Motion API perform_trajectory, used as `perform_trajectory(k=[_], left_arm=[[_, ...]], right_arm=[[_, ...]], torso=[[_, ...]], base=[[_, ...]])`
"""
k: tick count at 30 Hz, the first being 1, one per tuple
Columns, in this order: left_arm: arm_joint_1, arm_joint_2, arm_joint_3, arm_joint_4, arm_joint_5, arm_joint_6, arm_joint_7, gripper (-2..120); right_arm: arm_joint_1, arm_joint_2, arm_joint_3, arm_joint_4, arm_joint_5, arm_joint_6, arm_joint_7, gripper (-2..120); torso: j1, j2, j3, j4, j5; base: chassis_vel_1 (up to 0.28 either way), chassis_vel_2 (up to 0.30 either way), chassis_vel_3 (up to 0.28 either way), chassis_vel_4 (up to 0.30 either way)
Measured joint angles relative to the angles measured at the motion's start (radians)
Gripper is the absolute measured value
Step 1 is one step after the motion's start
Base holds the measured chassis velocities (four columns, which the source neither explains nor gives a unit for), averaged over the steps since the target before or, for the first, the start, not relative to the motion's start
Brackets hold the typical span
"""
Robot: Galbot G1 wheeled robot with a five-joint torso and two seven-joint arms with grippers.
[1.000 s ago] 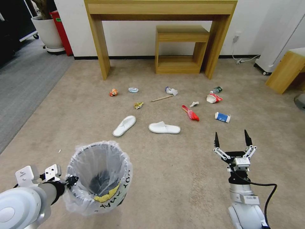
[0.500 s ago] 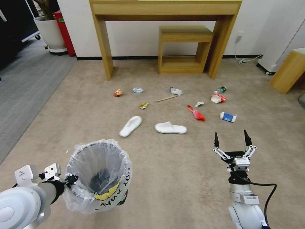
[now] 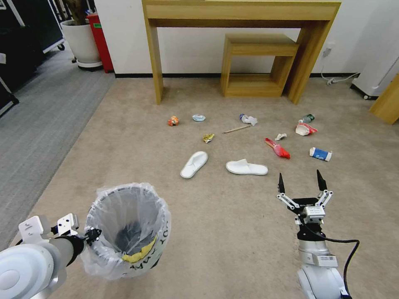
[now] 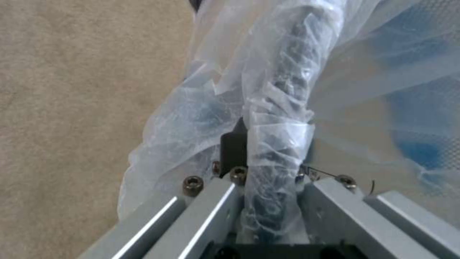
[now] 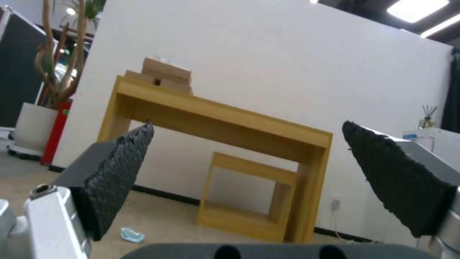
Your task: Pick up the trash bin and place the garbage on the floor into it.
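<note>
The trash bin, black with a crinkly translucent bag, hangs at the lower left of the head view. My left gripper is shut on its rim, and the left wrist view shows the fingers clamping the bagged rim. My right gripper is open and empty above the beige floor. Garbage lies ahead: two white slippers, a red wrapper, a blue-white carton, a red-white bowl, a green-label bottle, a wooden stick, a yellow wrapper, an orange wrapper and crumpled papers.
A tall wooden table with a low wooden shelf under it stands against the far wall. A grey ribbed carpet strip runs along the left, with a white planter and a red object beyond. Another wooden piece sits far right.
The whole head view has shifted: table and litter now sit further right in the picture, so the camera turned left. Both grippers keep their places; the bin stays held.
</note>
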Motion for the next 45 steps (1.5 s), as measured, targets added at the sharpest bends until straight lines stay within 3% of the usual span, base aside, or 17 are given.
perform_trajectory(k=[28,45], left_arm=[[-0.019,0.009,0.011,0.008,-0.003,-0.008,0.002,0],[-0.016,0.011,0.013,0.001,-0.002,-0.012,0.005,0]], right_arm=[[0.008,-0.001,-0.005,-0.005,-0.010,0.021,-0.030,100],[0.005,0.002,-0.005,-0.003,-0.006,0.016,-0.033,100]], torso=[[0.000,0.000,0.000,0.0001,-0.0003],[0.000,0.000,0.000,0.0003,-0.0002]], base=[[-0.012,0.000,0.011,0.001],[-0.191,0.193,0.189,-0.190]])
